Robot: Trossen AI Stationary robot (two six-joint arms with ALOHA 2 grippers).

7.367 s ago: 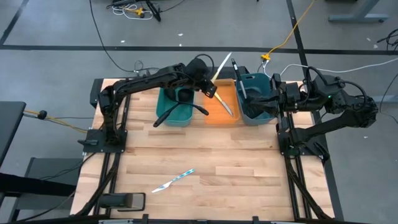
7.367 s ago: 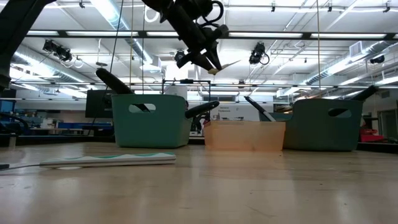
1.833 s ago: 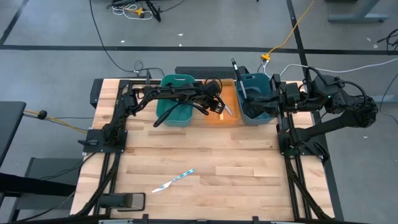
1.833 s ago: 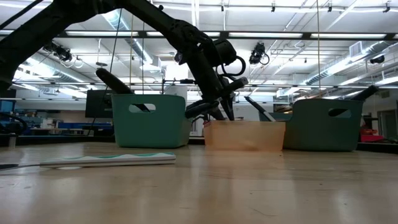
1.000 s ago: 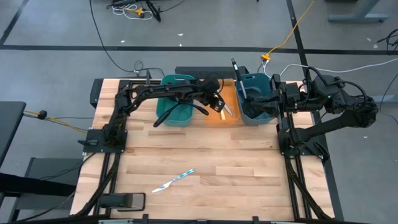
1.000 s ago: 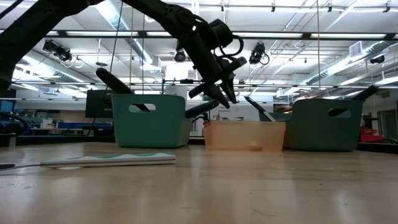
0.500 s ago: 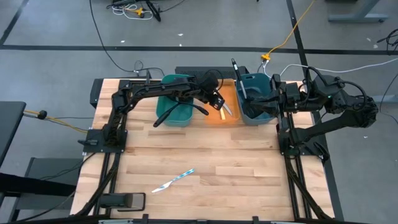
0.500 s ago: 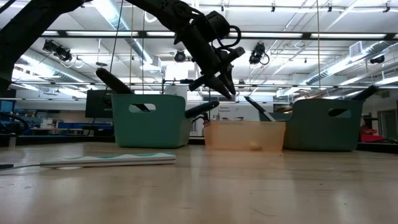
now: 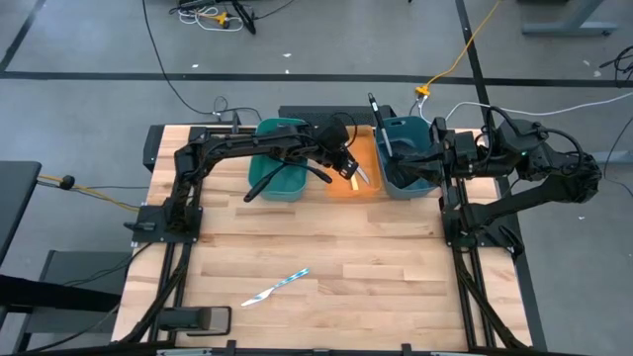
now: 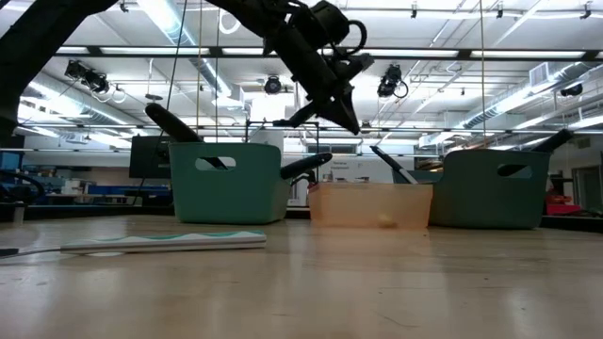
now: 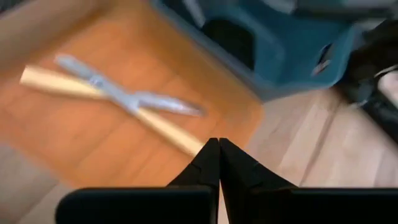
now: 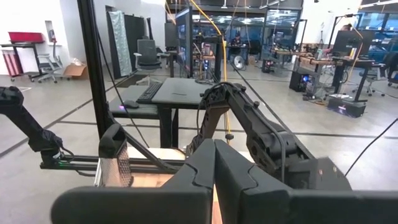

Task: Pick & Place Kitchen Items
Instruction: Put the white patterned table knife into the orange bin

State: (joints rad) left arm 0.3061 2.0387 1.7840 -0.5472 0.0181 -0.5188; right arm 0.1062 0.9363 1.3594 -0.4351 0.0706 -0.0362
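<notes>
Above the orange tray (image 9: 354, 176) we see the left gripper (image 9: 347, 165), its fingers pressed together and holding nothing. Under it, two utensils lie crossed in the tray: a pale yellow wooden utensil and a grey knife (image 11: 118, 94). Black utensils (image 9: 280, 178) stick out of the left teal bin (image 9: 259, 188). A light-blue-handled knife (image 9: 276, 287) lies alone on the wooden table (image 9: 376, 267), well apart from the bins. Over the right teal bin (image 9: 407, 184) rests the right gripper (image 12: 214, 163), also pinched together and empty.
</notes>
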